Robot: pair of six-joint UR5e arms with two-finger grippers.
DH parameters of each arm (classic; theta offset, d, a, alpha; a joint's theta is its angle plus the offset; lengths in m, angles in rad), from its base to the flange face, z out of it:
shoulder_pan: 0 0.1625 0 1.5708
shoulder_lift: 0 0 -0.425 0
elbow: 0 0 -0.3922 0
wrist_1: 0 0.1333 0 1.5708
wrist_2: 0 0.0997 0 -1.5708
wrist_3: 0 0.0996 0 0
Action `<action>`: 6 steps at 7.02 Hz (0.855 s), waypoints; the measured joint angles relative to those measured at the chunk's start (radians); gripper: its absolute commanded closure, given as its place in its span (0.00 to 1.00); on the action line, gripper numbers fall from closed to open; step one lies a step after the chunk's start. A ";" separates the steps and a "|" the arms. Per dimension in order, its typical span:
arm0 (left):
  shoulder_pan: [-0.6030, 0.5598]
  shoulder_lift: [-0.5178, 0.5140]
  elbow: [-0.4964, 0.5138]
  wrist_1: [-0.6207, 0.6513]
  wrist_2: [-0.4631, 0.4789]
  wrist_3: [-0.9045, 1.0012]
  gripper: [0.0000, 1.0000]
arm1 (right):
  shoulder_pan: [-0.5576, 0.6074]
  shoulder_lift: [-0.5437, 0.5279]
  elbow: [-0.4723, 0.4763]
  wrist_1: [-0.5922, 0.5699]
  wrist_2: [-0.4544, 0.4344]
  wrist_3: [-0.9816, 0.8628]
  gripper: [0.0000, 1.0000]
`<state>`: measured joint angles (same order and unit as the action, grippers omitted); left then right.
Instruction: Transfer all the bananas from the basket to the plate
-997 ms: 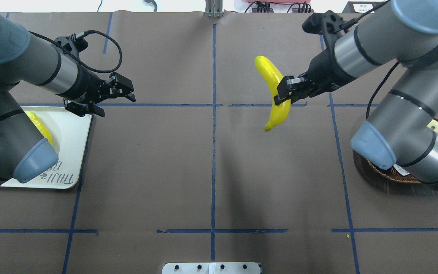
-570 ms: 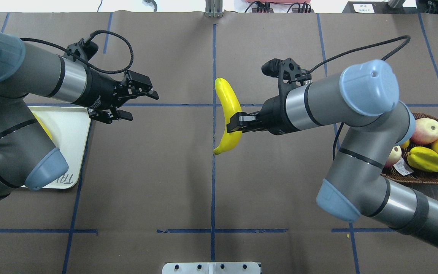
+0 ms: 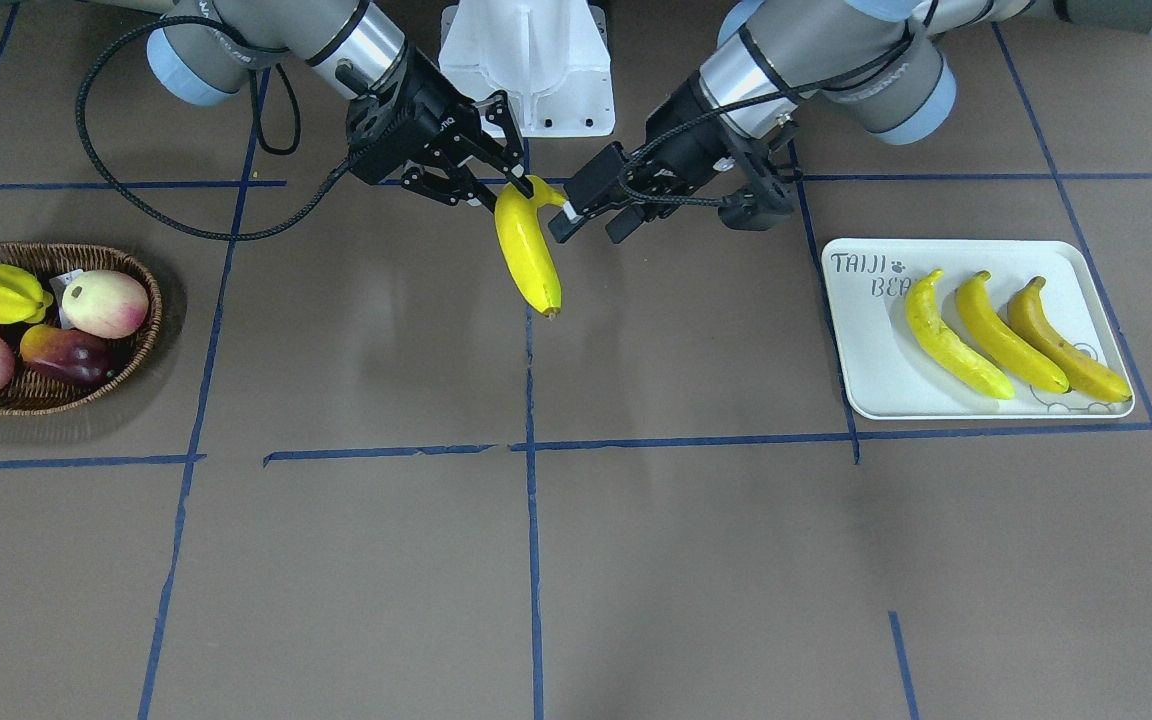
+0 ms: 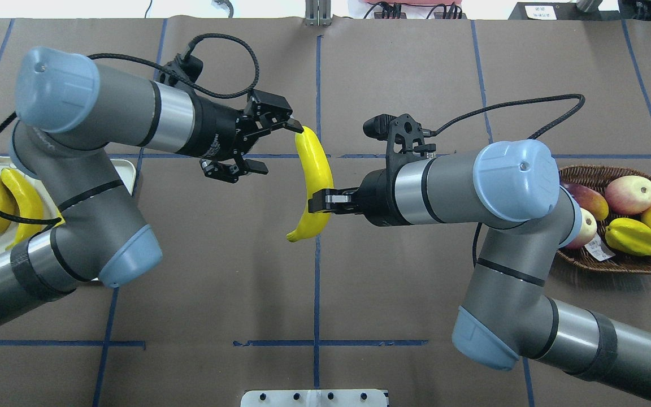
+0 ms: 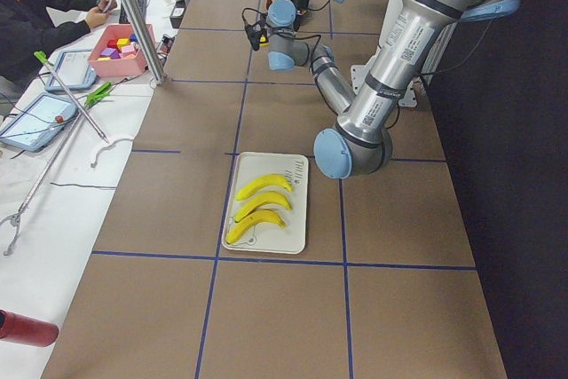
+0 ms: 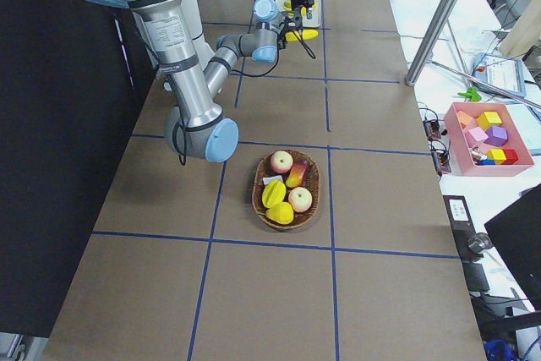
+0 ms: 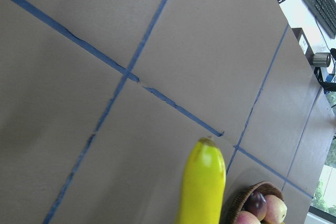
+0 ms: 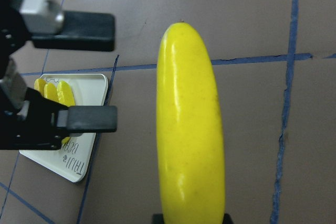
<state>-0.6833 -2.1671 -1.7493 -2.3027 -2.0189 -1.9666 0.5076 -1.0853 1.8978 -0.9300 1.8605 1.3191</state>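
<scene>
My right gripper [image 4: 321,201] is shut on a bright yellow banana [image 4: 314,175] and holds it above the table's middle, nearly upright in the front view [image 3: 526,250]. My left gripper [image 4: 272,148] is open just left of the banana's far end, and its upper finger is close to the tip. In the right wrist view the left fingers [image 8: 89,119] stand apart from the banana [image 8: 189,129]. Three bananas [image 3: 1006,335] lie side by side on the plate [image 3: 866,350]. The basket [image 3: 141,330] shows no banana.
The basket [image 4: 613,265] at the table's right end holds peaches, a starfruit [image 4: 633,236], a lemon and a dark mango. Blue tape lines cross the brown table cover. A white mount [image 3: 526,60] sits at the robot's base. An operator sits beyond the table's far side.
My right arm has carried the banana leftward to the table's centre. My left arm has reached right from the plate, and its open gripper is now beside the banana's far end.
</scene>
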 measured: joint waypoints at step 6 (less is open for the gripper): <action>0.027 -0.085 0.110 -0.004 0.026 0.000 1.00 | -0.003 0.001 0.017 0.000 -0.006 0.002 0.95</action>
<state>-0.6567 -2.2522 -1.6390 -2.3070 -1.9930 -1.9663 0.5049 -1.0839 1.9151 -0.9296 1.8548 1.3207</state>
